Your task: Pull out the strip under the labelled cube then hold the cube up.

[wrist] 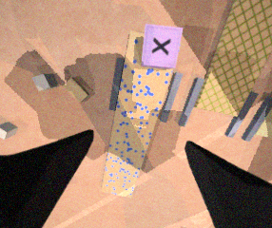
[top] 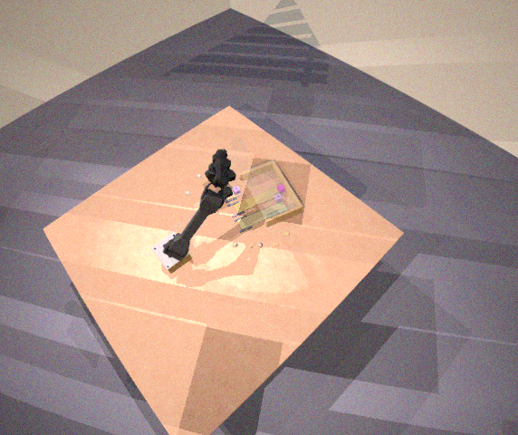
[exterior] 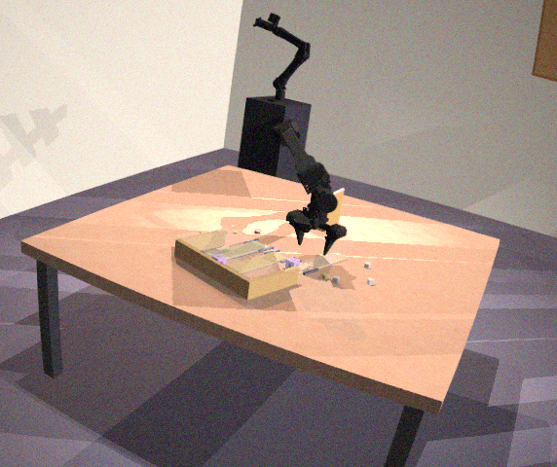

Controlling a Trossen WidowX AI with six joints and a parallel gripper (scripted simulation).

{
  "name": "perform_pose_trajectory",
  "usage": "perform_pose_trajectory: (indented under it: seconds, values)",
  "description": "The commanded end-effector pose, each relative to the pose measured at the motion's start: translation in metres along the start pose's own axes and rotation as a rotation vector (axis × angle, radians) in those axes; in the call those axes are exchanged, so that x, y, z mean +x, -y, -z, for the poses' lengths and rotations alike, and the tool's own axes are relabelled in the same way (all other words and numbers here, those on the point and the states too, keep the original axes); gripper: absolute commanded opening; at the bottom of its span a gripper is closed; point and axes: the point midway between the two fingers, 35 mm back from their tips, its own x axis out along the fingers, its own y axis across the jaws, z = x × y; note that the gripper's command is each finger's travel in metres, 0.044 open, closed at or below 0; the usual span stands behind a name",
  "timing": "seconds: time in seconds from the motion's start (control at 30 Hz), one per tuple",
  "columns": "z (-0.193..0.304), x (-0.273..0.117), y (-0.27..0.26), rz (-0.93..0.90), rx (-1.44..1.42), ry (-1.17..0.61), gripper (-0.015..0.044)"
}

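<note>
The labelled cube (top: 236, 189) (exterior: 292, 262) (wrist: 162, 47) is lilac with a black X on top. In the wrist view it sits at the far end of the blue-dotted strip (wrist: 141, 90), over its right corner; whether it lies flat on it I cannot tell. The strip runs between slate rails, its near end beyond them. My gripper (exterior: 313, 248) (wrist: 139, 139) is open and empty, above the strip's near part, with a fingertip to either side of it and short of the cube. The arm hides most of this strip in the top view.
An open wooden tray (top: 292, 182) (exterior: 271, 284) holds a lattice-patterned strip (wrist: 245, 52), a greenish strip (top: 254, 220), another lilac cube (top: 278, 198) (exterior: 219, 259) and a magenta object (top: 281, 188). A grey block (wrist: 45, 82), a white block (wrist: 6, 129) and a tan block (wrist: 77, 90) lie left of the dotted strip.
</note>
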Motion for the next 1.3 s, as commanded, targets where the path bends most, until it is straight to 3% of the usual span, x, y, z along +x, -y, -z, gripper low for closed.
perform_pose_trajectory:
  seconds: [0.0, 0.7, 0.93, 1.27]
  values:
    - [-0.015, -0.004, 0.001, 0.000, -0.002, 0.008, 0.0440]
    - [-0.082, -0.018, 0.010, 0.001, 0.000, 0.011, 0.0440]
    - [-0.083, -0.009, 0.009, 0.001, 0.000, 0.012, 0.0256]
    - [-0.083, 0.007, 0.009, 0.001, 0.000, 0.012, 0.0250]
